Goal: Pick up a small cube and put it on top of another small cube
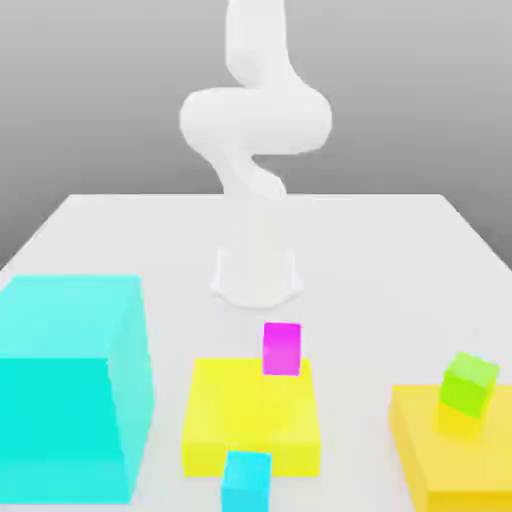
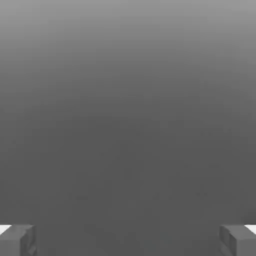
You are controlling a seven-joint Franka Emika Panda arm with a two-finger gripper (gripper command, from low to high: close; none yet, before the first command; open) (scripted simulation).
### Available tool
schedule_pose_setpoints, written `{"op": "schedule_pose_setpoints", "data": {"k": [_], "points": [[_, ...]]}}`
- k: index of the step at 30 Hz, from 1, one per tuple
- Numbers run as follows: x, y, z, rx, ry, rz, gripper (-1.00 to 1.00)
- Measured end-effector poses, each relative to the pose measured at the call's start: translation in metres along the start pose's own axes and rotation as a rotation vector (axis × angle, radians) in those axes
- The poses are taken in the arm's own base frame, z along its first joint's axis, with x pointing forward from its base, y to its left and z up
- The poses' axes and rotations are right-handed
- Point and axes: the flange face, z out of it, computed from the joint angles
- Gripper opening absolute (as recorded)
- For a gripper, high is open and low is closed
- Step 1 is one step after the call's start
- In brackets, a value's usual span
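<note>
A small cyan cube [image 1: 246,480] sits on the table against the front edge of the middle yellow slab [image 1: 250,415]. At that slab's far edge a small magenta cube [image 1: 281,348] stands upright. On the yellow slab at the exterior view's right [image 1: 450,465] rests a small green cube [image 1: 468,383], slightly tilted. In the hand view my gripper [image 2: 128,242] is open, its two grey fingertips [image 2: 17,240] set wide apart with nothing between them and only plain grey behind.
A huge cyan block [image 1: 65,385] fills the table's front corner at the exterior view's left. The white arm's base [image 1: 256,275] stands mid-table behind the slabs, and the arm [image 1: 255,120] rises above it. The white table [image 1: 400,260] stretches behind.
</note>
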Motion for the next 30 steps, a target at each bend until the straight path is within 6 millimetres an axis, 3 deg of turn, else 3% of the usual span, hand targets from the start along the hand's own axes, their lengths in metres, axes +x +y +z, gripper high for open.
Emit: {"op": "schedule_pose_setpoints", "data": {"k": [8,16,22,26,30], "points": [[-0.018,0.022,0.158,-0.173,-0.148,0.022,0.0],[-0.066,0.078,0.294,-0.34,-0.295,0.046,0.0],[-0.12,0.137,0.376,-0.463,-0.408,0.066,0.0],[-0.161,0.179,0.42,-0.534,-0.476,0.078,0.0],[-0.187,0.206,0.458,-0.544,-0.485,0.079,0.0]]}}
